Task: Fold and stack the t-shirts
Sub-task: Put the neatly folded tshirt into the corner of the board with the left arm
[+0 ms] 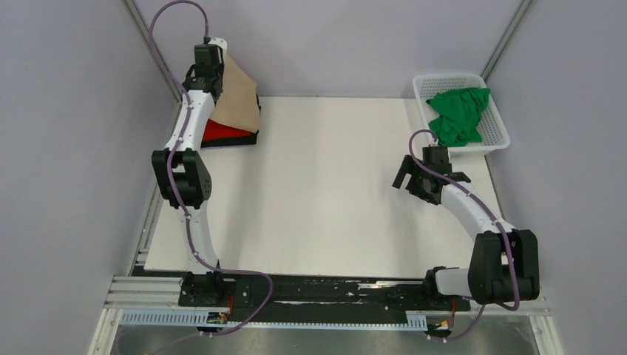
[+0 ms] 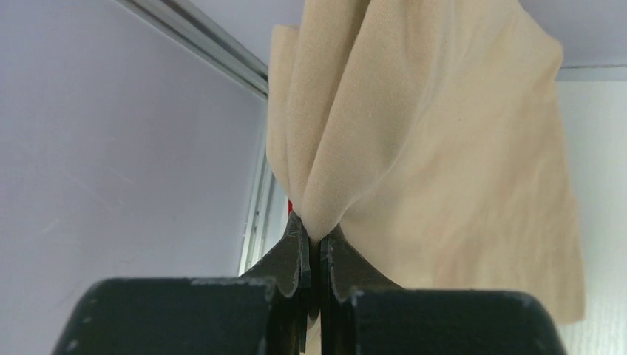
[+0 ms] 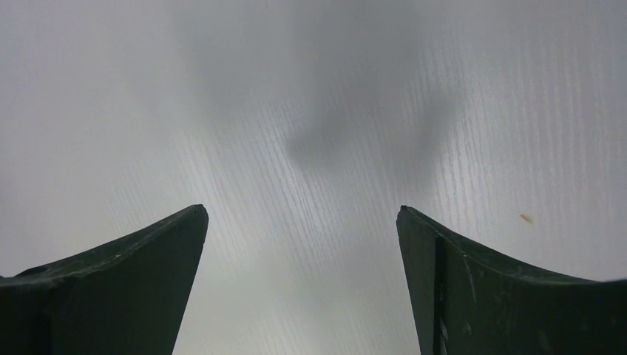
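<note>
My left gripper is shut on a fold of a beige t-shirt. In the top view it holds this beige t-shirt up at the far left corner, over a stack with a folded red t-shirt on a black one. The left gripper's tips are hidden in the top view. A crumpled green t-shirt lies in the white basket at the far right. My right gripper is open and empty over the bare white table, seen in the top view near the basket.
The white table top spreads between the arms. Grey walls close in on the left, back and right. A metal frame rail runs along the left wall. The arm bases stand on a black rail at the near edge.
</note>
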`<state>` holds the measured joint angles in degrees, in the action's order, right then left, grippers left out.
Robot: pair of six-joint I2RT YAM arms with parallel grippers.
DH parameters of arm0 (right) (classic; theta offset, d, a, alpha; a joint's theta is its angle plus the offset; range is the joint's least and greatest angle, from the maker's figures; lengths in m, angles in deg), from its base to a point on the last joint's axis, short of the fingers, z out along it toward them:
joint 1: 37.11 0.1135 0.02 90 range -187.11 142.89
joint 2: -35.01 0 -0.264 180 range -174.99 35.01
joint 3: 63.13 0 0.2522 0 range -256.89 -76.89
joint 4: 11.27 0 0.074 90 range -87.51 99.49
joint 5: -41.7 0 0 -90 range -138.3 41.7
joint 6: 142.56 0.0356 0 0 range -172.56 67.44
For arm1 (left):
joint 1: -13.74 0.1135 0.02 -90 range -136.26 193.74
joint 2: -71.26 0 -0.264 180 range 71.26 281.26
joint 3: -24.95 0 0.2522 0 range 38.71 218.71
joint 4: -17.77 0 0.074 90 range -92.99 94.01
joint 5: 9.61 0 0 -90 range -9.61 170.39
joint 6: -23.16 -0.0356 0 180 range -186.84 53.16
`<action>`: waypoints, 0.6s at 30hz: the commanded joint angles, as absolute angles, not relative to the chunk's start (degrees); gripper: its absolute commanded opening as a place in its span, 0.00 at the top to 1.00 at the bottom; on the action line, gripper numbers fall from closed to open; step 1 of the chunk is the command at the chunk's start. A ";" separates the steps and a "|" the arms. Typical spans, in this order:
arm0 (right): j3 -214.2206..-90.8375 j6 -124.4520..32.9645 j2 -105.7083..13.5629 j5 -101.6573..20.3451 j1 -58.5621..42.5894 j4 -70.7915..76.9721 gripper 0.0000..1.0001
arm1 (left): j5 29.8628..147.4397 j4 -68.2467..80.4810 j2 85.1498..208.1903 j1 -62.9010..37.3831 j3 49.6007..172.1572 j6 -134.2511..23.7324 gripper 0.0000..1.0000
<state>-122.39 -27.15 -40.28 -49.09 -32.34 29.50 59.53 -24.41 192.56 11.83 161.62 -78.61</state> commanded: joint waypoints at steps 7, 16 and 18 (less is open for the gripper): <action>-126.64 -24.98 -44.13 -53.68 -32.60 29.53 0.00 | 63.59 -20.06 203.15 18.12 169.39 -75.66 1.00; -128.37 -24.43 -45.59 -54.83 -32.55 29.57 0.00 | 59.14 -18.70 208.30 19.89 172.49 -73.19 0.76; -128.55 -24.36 -45.63 -54.65 -32.59 29.60 0.00 | 57.82 -18.90 209.11 20.32 173.59 -71.95 0.58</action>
<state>-126.17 -25.60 -45.39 -53.36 -32.34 29.83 60.38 -23.17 208.45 19.57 169.10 -75.24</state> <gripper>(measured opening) 0.998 0.281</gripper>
